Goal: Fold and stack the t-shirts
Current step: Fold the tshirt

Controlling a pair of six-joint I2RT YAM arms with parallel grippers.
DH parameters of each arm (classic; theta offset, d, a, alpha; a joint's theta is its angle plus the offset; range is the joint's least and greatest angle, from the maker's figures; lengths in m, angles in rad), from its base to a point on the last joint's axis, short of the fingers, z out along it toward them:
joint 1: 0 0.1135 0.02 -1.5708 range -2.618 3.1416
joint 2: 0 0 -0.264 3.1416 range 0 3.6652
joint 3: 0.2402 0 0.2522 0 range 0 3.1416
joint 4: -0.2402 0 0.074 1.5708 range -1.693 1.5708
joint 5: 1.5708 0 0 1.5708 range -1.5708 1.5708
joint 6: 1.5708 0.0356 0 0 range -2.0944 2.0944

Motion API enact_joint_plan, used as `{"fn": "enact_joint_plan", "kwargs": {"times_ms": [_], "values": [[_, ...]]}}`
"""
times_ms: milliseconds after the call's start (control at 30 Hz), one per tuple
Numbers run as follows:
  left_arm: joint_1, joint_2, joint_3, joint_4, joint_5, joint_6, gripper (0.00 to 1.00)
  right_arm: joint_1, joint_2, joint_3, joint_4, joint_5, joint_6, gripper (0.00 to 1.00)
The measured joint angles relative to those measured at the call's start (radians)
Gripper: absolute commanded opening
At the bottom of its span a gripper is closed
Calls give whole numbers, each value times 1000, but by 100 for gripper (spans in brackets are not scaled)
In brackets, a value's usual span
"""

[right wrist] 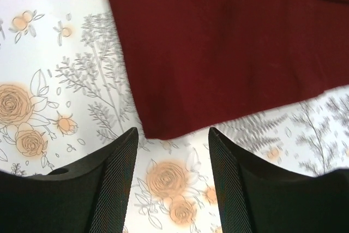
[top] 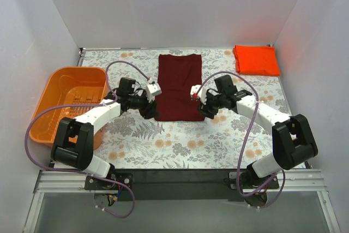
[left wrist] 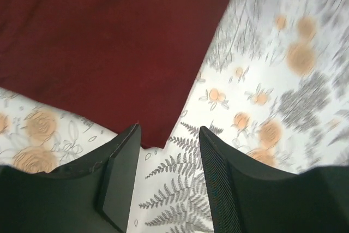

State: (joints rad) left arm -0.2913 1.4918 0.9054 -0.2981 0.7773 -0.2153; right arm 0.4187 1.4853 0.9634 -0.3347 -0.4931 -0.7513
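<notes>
Hovering with left gripper (left wrist: 169,129) and right gripper (right wrist: 173,130) about half open and empty at seven and five o'clock of the limp, light maroon t-shirt (top: 179,80) mid-table, best pinched by those near corners.

**Corners Covered, Edges Cropped**

From above, the left pincer (top: 151,110) and right pincer (top: 206,112) cover the two near corners of the maroon shirt (top: 180,80). Their fingertips, and any contact with the cloth, are hidden beneath the wrists. The left arm (top: 98,114) hides part of the basket's (top: 60,88) near right wall. The orange shirt (top: 256,59), at the far right corner of the counter (top: 180,145), is too small to count its folds. Both wrist views crop the maroon shirt, and the left one blurs toward its right edge.
</notes>
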Motion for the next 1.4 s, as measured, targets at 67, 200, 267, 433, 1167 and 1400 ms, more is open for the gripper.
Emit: {"fn": "enact_joint_plan", "kwargs": {"times_ms": [67, 200, 267, 433, 1167, 1400], "values": [[-39, 0, -68, 37, -33, 116, 46, 57, -2, -38, 26, 33, -49, 60], [-124, 0, -162, 109, -88, 277, 46, 132, 0, -95, 85, 85, -122, 58], [-147, 1, -176, 137, -103, 324, 46, 148, 9, -107, 108, 103, -146, 58], [-158, 39, -179, 219, -141, 401, 46, 159, 61, -135, 168, 140, -191, 57], [-155, 102, -67, 117, -190, 445, 0, 149, 64, -108, 158, 195, -239, 1], [-136, 50, 159, -3, -187, 425, 0, 92, 28, 164, -5, 188, -258, 1]]}}
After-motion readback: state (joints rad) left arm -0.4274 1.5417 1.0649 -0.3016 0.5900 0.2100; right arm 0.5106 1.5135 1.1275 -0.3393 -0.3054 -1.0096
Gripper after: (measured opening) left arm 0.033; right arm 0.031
